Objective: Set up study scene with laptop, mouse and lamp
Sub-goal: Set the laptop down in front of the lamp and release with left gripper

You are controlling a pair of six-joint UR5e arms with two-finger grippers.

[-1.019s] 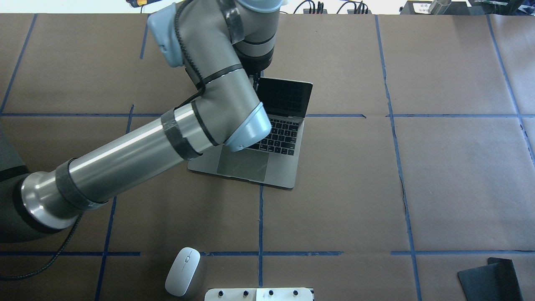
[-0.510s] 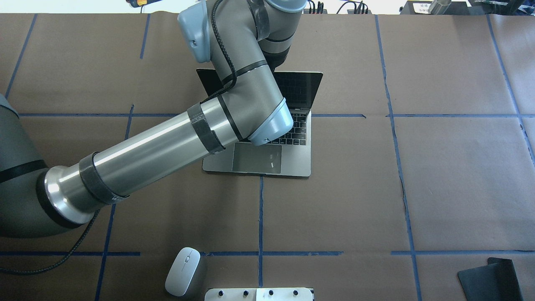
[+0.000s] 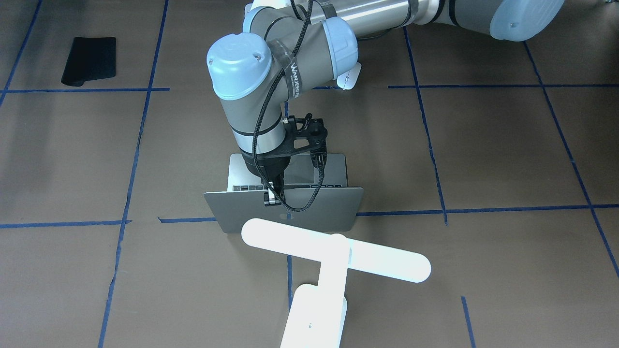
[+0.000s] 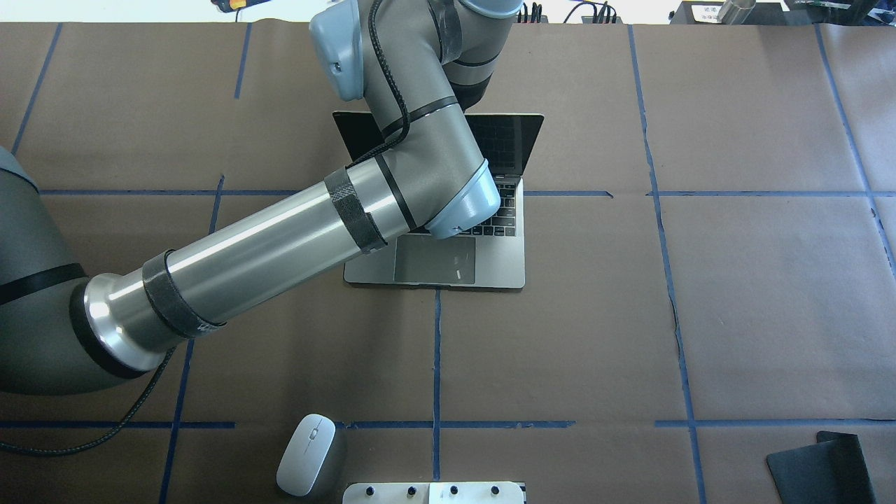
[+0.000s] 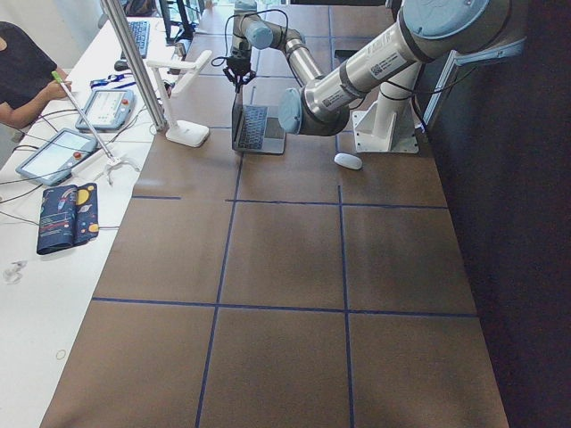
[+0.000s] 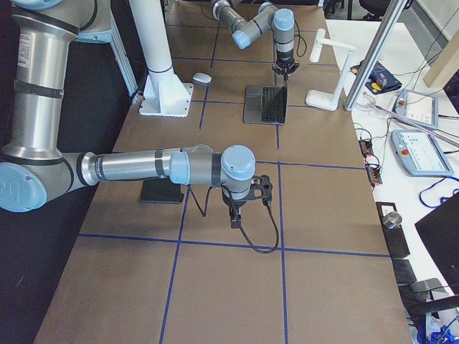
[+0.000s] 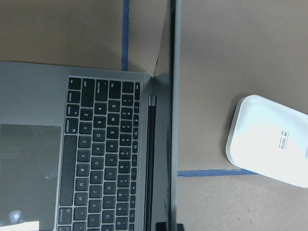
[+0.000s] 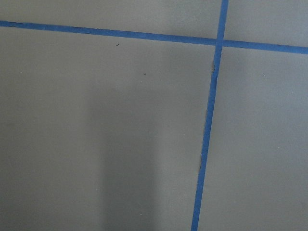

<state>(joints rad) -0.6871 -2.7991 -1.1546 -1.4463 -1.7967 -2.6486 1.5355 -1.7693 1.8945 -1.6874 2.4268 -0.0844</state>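
1. Farthest left in the front-facing view, a black mouse pad (image 3: 89, 59) lies flat on the brown surface (image 3: 483, 154). The right end effector (image 6: 234, 221), seen only from the side, points down just beside this pad. Whether its fingers are apart or together cannot be told. Its wrist camera shows only brown paper and crossing blue tape lines (image 8: 209, 120).
2. The left end effector (image 3: 272, 198) comes straight down onto the lid of the laptop (image 3: 329, 212), clamped on the top edge near its middle. A strap (image 3: 291, 72) on the wrist above carries white lettering beginning "WAN"; the rest is not legible.
3. The laptop stands open, its lid close to upright. Its keyboard (image 7: 106, 154) and trackpad (image 7: 29, 168) lie on the robot's side of the end effector. The keys bear single white letters, among them Q, W, A and S. A dark logo mark (image 3: 288, 217) sits on the lid's back directly under the end effector, partly behind a cable loop (image 3: 304, 205).
4. The lamp (image 3: 377, 261) stands beyond the lid, away from the robot. Its long white head crosses its arm in a T near the end effector, without touching it. Its flat base (image 7: 269, 154) bears a printed sticker (image 7: 284, 139), too small to read.
5. The mouse (image 4: 308, 455) lies well apart from the left end effector, back toward the robot, just beside the white bolted pedestal plate (image 4: 434, 492).
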